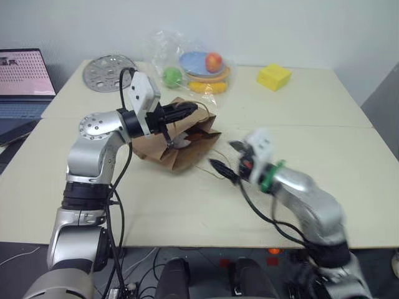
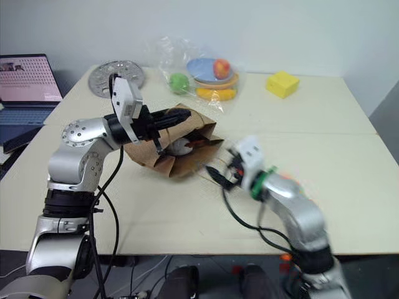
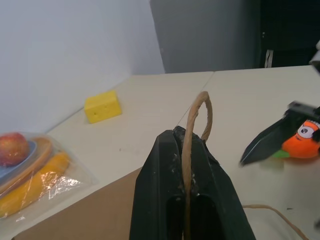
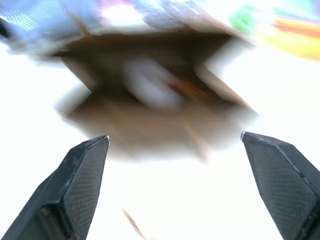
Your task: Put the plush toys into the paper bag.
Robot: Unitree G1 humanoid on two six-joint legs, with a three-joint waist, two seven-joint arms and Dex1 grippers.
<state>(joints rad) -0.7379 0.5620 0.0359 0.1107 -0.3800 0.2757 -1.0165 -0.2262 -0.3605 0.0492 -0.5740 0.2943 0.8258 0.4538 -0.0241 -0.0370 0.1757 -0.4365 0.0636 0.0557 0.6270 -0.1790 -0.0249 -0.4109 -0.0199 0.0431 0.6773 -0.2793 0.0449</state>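
A: Where does the bag sit?

B: On the worktop, lying on its side near the middle, mouth turned toward the right arm; a cord handle loops up between the fingers of the left tool, which is clamped on that handle and holds the upper edge of the mouth raised.

A: And the toys?

B: A white rounded toy lies inside the mouth; in the right wrist view it shows as a pale blur with something orange just beside it, too smeared to name. In the left wrist view an orange shape with a cartoon eye shows beside a black finger of the right arm; whether it touches that finger I cannot tell.

A: The right tool?

B: The right tool has its fingers spread wide, nothing between them; it hangs just in front of the bag's mouth, pointing at it, apart from the paper.

A: What else is about?

B: A wrapped plate of fruit behind the bag; a yellow block toward the far right; a round metal disc at the far left; a laptop off the left edge.
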